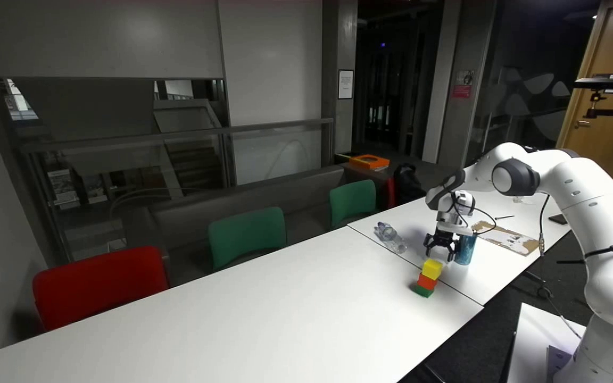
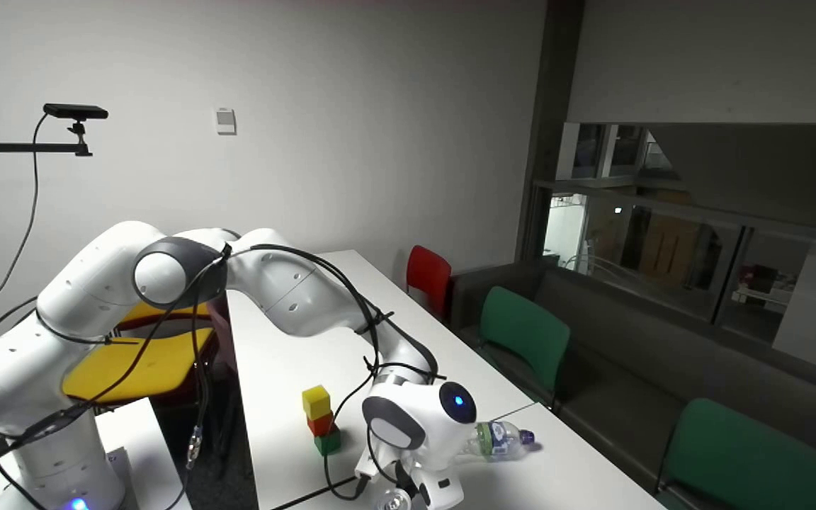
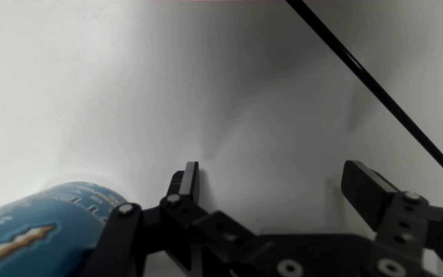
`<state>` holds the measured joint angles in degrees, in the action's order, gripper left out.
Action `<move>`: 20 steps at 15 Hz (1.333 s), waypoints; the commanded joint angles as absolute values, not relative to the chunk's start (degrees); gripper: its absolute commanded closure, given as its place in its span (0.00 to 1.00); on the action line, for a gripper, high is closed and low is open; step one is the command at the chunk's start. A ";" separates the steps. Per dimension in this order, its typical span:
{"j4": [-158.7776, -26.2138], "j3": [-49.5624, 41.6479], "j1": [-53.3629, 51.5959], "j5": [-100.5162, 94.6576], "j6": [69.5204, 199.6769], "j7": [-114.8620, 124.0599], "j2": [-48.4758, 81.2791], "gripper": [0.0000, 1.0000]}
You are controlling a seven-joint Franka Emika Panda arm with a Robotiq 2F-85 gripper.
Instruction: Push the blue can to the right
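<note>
The blue can (image 1: pixel 465 251) stands upright on the white table in an exterior view, close beside the gripper. In the wrist view the blue can (image 3: pixel 64 219) shows at the lower left, outside the jaws and beside the left finger. Its lower part is cut off by the frame edge and the finger. In an exterior view a round silver top (image 2: pixel 395 501) at the bottom edge may be its lid. My gripper (image 1: pixel 439 257) points down low over the table. In the wrist view the gripper (image 3: pixel 271 173) is open, with only bare table between its fingers.
A stack of yellow, red and green blocks (image 1: pixel 427 280) stands near the gripper, in both exterior views. A clear plastic bottle (image 1: pixel 390 238) lies on its side. A cardboard piece (image 1: pixel 506 238) lies behind the can. A dark line (image 3: pixel 379 92), seemingly the table joint, crosses the wrist view.
</note>
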<state>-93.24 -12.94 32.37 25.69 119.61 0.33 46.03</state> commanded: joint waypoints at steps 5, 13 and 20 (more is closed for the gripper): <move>-94.27 -13.87 33.98 25.17 120.14 1.21 45.48 0.00; -94.71 -14.62 35.90 25.21 119.97 1.06 44.46 0.00; -94.42 -14.08 37.24 25.63 119.75 0.55 43.81 0.00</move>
